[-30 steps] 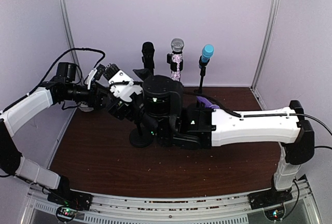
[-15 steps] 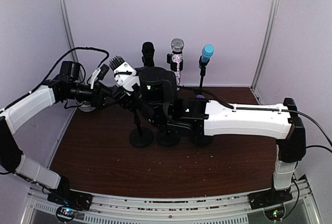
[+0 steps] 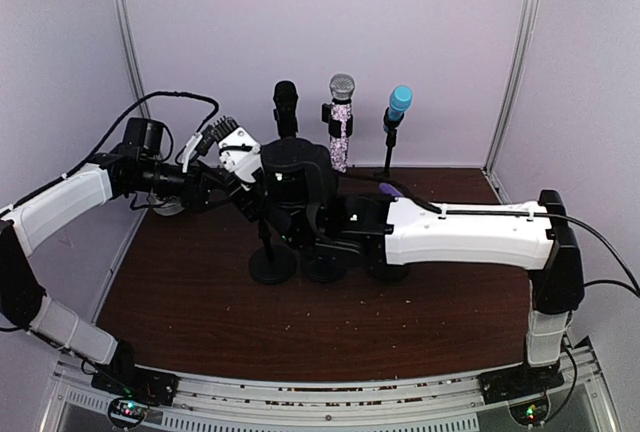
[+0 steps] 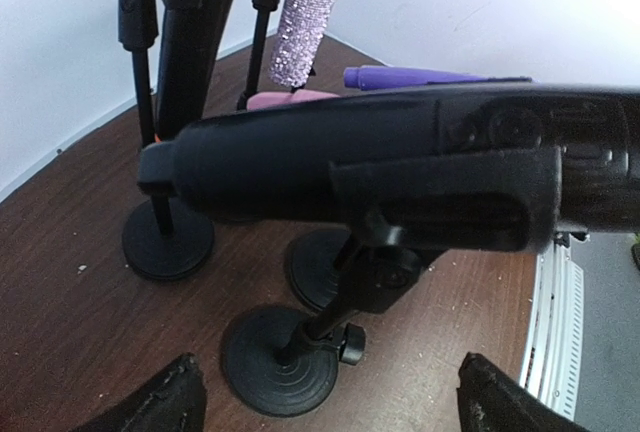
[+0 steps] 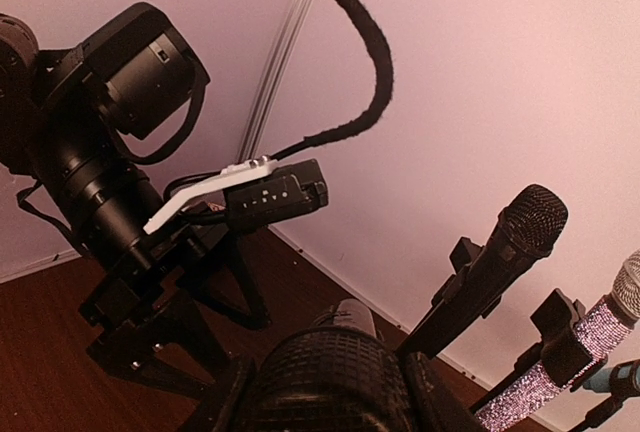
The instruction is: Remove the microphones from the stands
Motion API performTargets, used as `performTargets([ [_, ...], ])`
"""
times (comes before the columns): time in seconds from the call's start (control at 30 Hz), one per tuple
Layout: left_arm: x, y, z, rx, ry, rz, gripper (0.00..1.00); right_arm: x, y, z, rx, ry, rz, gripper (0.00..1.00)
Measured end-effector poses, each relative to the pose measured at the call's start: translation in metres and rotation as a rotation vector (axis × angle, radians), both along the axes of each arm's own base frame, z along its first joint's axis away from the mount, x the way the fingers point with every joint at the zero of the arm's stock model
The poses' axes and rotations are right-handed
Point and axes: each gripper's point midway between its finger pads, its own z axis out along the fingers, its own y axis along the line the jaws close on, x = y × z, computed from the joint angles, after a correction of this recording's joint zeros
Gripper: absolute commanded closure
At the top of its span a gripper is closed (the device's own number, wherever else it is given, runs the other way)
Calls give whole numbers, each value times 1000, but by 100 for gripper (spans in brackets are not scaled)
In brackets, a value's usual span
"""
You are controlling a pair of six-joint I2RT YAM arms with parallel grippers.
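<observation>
Left wrist view: the black microphone (image 4: 330, 167) lies level in the clip of its stand (image 4: 290, 352), left of centre on the table (image 4: 60, 282). The left gripper (image 4: 330, 397) is spread wide just before it. Since a second ago the right gripper (image 3: 283, 202) has shifted left and back onto the stand. Whether it grips the microphone cannot be told.

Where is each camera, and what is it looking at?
Top: high behind the robot, looking down at the table; left arm and right arm show.
Left wrist: low, facing the nearest microphone and stand bases; its own fingers show.
Right wrist: tilted up at the wall; the left arm shows.
Both wrist views share the glitter microphone.
</observation>
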Motion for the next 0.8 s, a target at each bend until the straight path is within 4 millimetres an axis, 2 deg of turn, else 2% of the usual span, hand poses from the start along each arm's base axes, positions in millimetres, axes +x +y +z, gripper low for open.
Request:
performTargets([
  [0.23, -4, -22, -11, -1, 36, -46, 18, 1, -1, -1, 7, -1, -8, 86],
  [0.57, 3, -43, -17, -20, 61, -56, 43, -4, -1, -1, 28, -15, -25, 93],
  [0.8, 7, -46, -16, -41, 77, -49, 55, -4, -2, -2, 46, -21, -30, 96],
])
